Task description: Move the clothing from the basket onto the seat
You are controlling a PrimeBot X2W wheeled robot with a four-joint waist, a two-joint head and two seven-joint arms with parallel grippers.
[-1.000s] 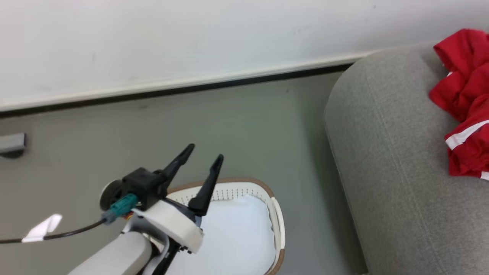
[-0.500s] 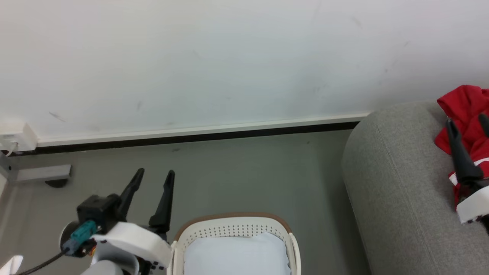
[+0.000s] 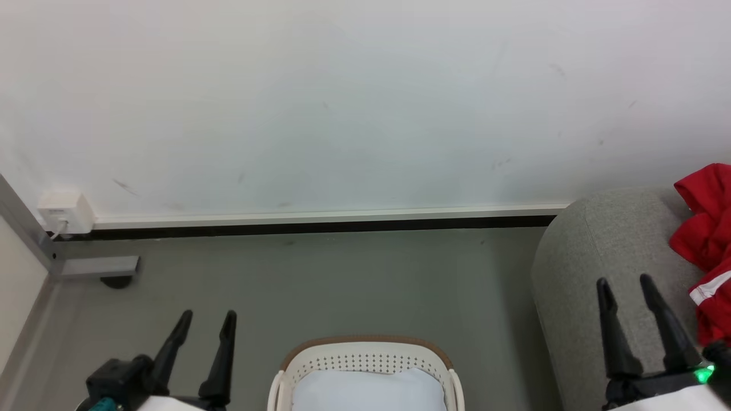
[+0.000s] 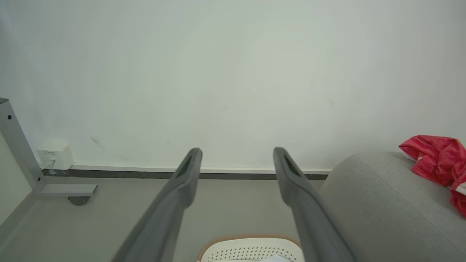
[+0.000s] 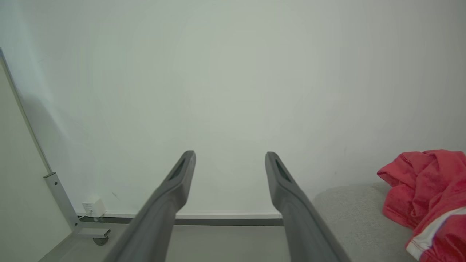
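White wall (image 3: pixel 342 114) behind, crumpled red white-striped clothing (image 3: pixel 705 251) lies on grey seat (image 3: pixel 594 268); left claw (image 3: pixel 208 315), right claw (image 3: pixel 623 281) gape empty.

Red, grey and cream

The clothing (image 3: pixel 703 240) is bright red with a white stripe; the seat (image 3: pixel 594 251) is grey woven fabric. The basket (image 3: pixel 365 358) is cream-white, dotted with rows of small holes under a brown rim — its lining sheet (image 3: pixel 368 393) pale white. The floor (image 3: pixel 342 279) is grey-green, the wall (image 3: pixel 342 114) white.
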